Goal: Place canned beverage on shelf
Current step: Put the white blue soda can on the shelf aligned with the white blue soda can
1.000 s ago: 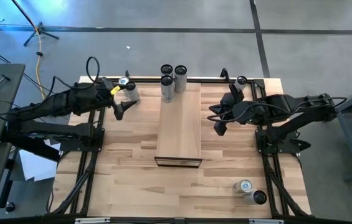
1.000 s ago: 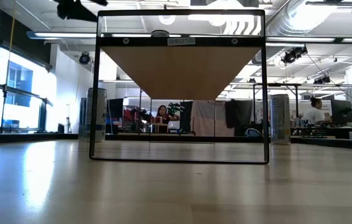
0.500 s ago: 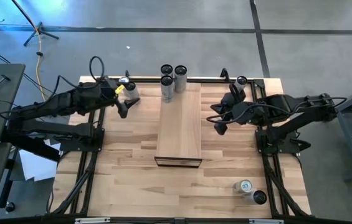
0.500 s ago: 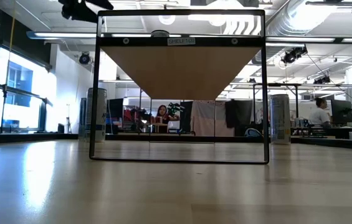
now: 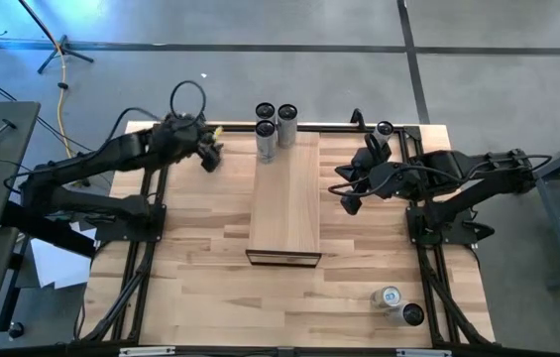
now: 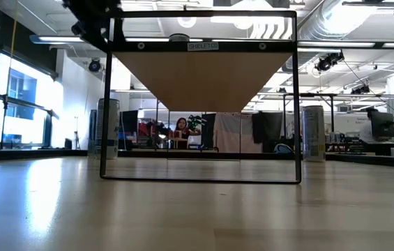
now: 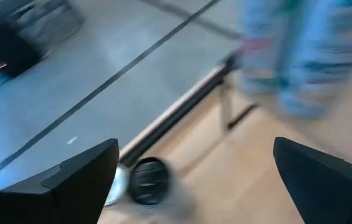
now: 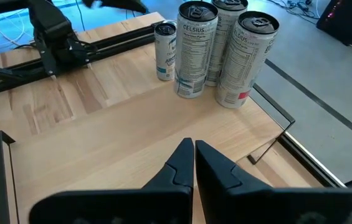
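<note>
Celsius cans (image 5: 274, 127), three, stood on your shelf's (image 5: 284, 198) far end; left gripper (image 5: 209, 154) gaped empty beside them, right gripper (image 5: 347, 196) pinched closed, empty.

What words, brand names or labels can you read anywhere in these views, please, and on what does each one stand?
"CELSIUS": on the front can of the three on the shelf.
Fine print panels on those cans: too small to read.
Small label on the shelf frame's top bar, low view: too small to read.
</note>
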Robot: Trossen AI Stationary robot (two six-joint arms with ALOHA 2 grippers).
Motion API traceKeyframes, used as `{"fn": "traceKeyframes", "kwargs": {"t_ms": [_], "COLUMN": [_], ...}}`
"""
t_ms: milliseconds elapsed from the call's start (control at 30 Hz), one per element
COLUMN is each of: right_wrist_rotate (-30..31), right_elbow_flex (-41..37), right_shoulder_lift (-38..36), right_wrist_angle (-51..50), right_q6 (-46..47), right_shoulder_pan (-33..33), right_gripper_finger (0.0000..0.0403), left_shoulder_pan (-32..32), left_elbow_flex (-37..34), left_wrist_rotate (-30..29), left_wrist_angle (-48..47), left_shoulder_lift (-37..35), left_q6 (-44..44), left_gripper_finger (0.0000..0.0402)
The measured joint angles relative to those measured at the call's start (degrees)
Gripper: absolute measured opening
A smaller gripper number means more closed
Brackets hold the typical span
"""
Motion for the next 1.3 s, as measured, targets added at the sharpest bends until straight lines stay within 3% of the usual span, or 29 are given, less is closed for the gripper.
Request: {"fn": "traceKeyframes", "kwargs": {"t_ms": [200, 367, 567, 633, 900, 1033, 1300], "right_wrist_rotate": [0.0, 0.0, 0.6, 0.9, 1.0, 1.0, 1.1], "right_elbow_flex": [0.0, 0.0, 0.0, 0.0, 0.0, 0.0, 0.0], "right_shoulder_lift": [0.0, 0.0, 0.0, 0.0, 0.0, 0.0, 0.0], "right_wrist_angle": [0.0, 0.0, 0.0, 0.0, -0.7, -0.9, -0.9], "right_q6": [0.4, 0.4, 0.1, 0.0, 0.2, 0.2, 0.2], "right_shoulder_pan": [0.0, 0.0, 0.0, 0.0, 0.0, 0.0, 0.0], "right_gripper_finger": [0.0, 0.0, 0.0, 0.0, 0.0, 0.0, 0.0], "left_shoulder_pan": [4.4, 4.7, 5.1, 5.3, 15.1, 19.4, 22.3], "left_elbow_flex": [1.3, 1.3, 1.3, 1.3, 6.8, 10.0, 10.6], "left_wrist_rotate": [-0.4, 3.3, 9.9, 9.2, 13.0, 21.4, 22.3], "left_wrist_angle": [-1.4, -7.5, -8.7, -8.0, -8.5, -8.6, -12.2], "left_shoulder_lift": [4.1, 6.1, 8.5, 9.5, 18.0, 21.9, 24.6], "left_q6": [11.1, 3.3, 4.2, 4.4, 4.5, 4.5, 3.0], "left_gripper_finger": [0.0397, 0.0397, 0.0397, 0.0397, 0.0397, 0.0397, 0.0397]}}
